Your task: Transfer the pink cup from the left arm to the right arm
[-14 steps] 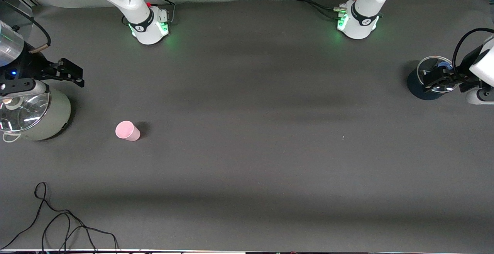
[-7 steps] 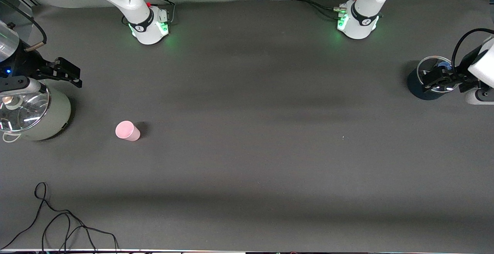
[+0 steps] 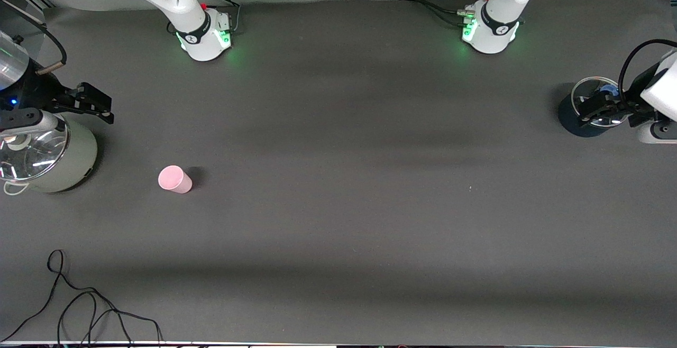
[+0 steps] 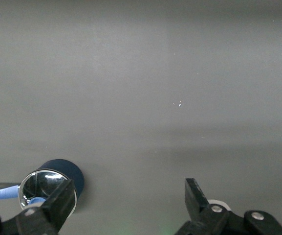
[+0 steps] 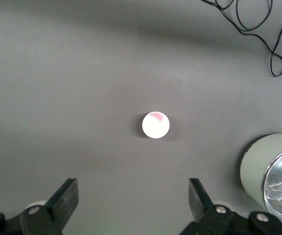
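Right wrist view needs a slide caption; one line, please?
Open right gripper hovers above the upright pink cup, beside a lidded pale-green pot.

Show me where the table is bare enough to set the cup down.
The widest bare stretch runs from the small pale-pink plastic cup to the dark blue glass-lidded pot, which sits under the open left claw. It is crowded where the open right claw hangs beside the pale green glass-lidded pot, near the black cable.

The right hand (image 3: pixel 90 103) is hovering high at the right arm's end of the counter, fingers spread wide. The left hand (image 3: pixel 595 109) is hanging at the left arm's end, fingers apart.
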`<state>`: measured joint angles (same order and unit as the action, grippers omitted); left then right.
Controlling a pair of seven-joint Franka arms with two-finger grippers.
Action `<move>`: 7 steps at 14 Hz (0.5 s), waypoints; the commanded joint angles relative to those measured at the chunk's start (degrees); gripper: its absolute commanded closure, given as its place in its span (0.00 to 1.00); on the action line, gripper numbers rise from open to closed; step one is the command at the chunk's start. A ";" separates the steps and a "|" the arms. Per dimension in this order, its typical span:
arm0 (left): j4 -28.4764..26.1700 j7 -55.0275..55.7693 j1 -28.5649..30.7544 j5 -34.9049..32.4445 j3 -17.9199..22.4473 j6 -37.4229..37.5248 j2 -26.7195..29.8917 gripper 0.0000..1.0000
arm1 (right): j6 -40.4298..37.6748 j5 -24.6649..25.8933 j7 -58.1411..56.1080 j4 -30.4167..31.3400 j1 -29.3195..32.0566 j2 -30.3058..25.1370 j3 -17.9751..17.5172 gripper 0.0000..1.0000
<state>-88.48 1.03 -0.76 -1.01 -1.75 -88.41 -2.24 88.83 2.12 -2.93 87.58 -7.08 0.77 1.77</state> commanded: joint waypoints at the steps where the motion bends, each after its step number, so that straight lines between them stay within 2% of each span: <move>1: -0.12 -0.50 -0.38 -0.75 0.08 -0.44 0.48 0.00 | -0.06 -1.07 0.74 -1.27 0.40 0.64 -0.36 0.00; 4: 0.06 -0.50 -0.38 -0.75 0.08 -0.10 0.22 0.00 | -0.06 -1.77 0.74 -1.19 0.67 0.73 -0.19 0.00; 7: 0.15 -0.50 -0.30 -0.75 0.08 -0.18 0.22 0.00 | -0.06 -5.54 0.74 -1.10 1.02 0.90 0.25 0.00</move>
<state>-88.48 1.01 -0.76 -1.01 -1.78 -88.46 -2.25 88.85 -0.94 -2.93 87.58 -6.70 0.90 1.89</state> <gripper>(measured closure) 0.000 0.000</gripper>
